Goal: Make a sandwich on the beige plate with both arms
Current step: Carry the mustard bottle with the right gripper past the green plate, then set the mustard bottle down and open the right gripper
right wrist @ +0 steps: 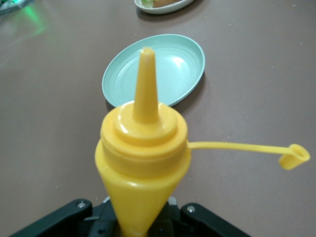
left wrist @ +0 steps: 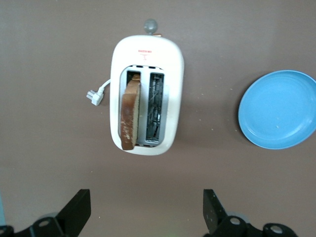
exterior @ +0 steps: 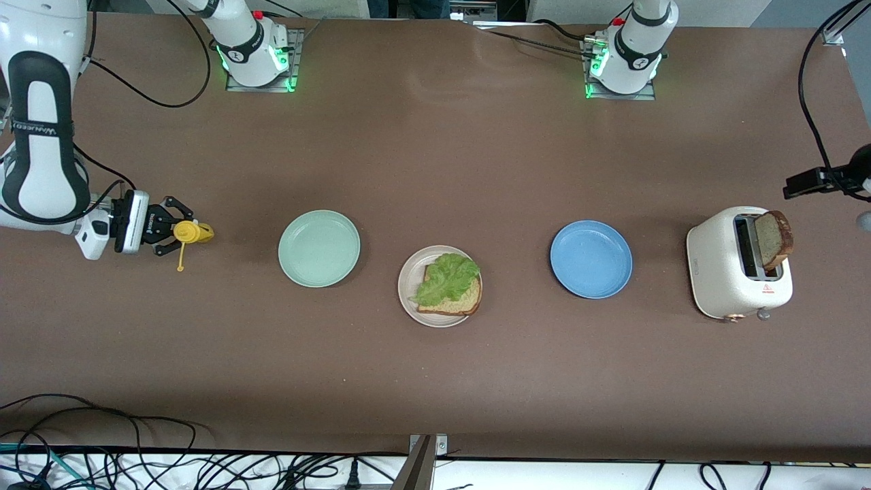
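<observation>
At mid-left of the front frame, the right claw [exterior: 178, 233] is clamped on a yellow squeeze bottle [exterior: 192, 233] with its cap open and dangling. The left claw [left wrist: 147, 213] hangs over the toaster [exterior: 727, 272], its fingers spread wide apart and empty; a bread slice [exterior: 776, 239] stands in one slot. At centre, the beige plate [exterior: 407, 294] on the counter [exterior: 435, 381] carries one bread slice [exterior: 457, 304] topped with lettuce [exterior: 446, 277], between a green plate [exterior: 318, 248] and a blue plate [exterior: 590, 258].
</observation>
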Tool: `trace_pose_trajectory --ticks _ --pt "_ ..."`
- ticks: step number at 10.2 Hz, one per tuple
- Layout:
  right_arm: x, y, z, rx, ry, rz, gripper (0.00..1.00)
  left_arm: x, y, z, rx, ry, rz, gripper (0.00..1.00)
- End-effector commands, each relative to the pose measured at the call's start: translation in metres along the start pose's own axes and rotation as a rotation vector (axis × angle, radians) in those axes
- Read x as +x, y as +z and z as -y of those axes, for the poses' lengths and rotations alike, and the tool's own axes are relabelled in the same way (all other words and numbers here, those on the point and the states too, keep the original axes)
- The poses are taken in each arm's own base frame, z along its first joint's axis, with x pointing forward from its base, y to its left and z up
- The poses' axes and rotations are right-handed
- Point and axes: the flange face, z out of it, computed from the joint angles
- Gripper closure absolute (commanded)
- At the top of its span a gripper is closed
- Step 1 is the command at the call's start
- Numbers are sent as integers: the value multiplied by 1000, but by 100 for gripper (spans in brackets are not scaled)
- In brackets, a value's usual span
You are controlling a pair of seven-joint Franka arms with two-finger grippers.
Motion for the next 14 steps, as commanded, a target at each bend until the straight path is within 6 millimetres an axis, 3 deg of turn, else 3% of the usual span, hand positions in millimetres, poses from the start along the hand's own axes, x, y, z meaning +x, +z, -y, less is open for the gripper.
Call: trace_pose_trajectory --ticks 1,6,7,8,9,11,12,13,14 --pt "-19 27 -2 15 -53 -151 100 16 12 14 24 -9 18 0" --pt "-41 45 -3 13 -71 -213 100 40 72 30 88 41 1 0" --pt "-41 45 -3 11 -70 -212 96 39 89 31 84 42 3 0" --pt "-40 44 -4 11 -62 -212 67 40 105 31 72 43 -9 0" --pt "-41 46 -4 13 -54 -210 57 37 122 28 47 41 -3 0" --pt "-41 46 -5 11 -54 -212 15 32 156 34 40 39 0 6" --pt "-41 45 -5 9 -54 -213 0 32 160 36 37 46 -1 7" --pt "-39 42 -8 5 -60 -212 0 32 162 36 37 48 2 27" --pt "-44 34 -9 -8 -54 -212 0 32 159 34 38 51 -2 69"
